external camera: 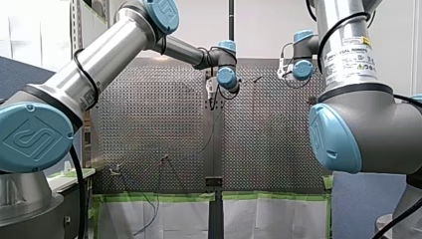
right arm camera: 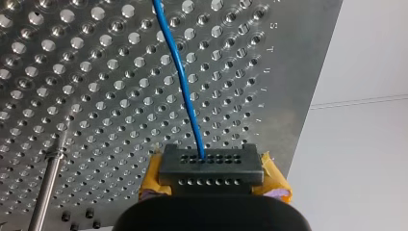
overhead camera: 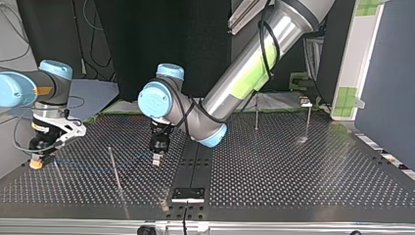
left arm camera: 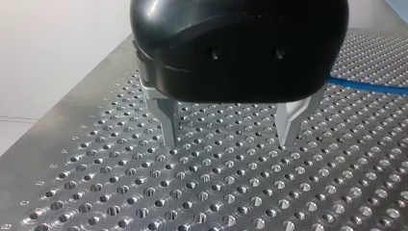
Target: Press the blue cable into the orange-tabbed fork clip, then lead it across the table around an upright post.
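Blue cable [right arm camera: 185, 91] sits in the orange-tabbed fork clip [right arm camera: 210, 166] at the bench [right arm camera: 96, 72] edge, seemingly pressed; my left hand [left arm camera: 227, 143] hovers open over the perforated plate; my right hand [overhead camera: 40, 149] cannot be read; next, a grasp, then the post [overhead camera: 115, 171].

The robot's left arm [external camera: 114, 47] and right arm [external camera: 348, 45] are brushed silver tubes joined by dark grey elbows with round pale-blue caps [external camera: 35, 137], some embossed with a looping logo. Black cables [external camera: 82, 67] wind round both. The right one carries a white label [external camera: 351, 62] with black print and yellow marks. The left gripper [left arm camera: 230, 142] is a glossy black dome with two tapered metal jaws.
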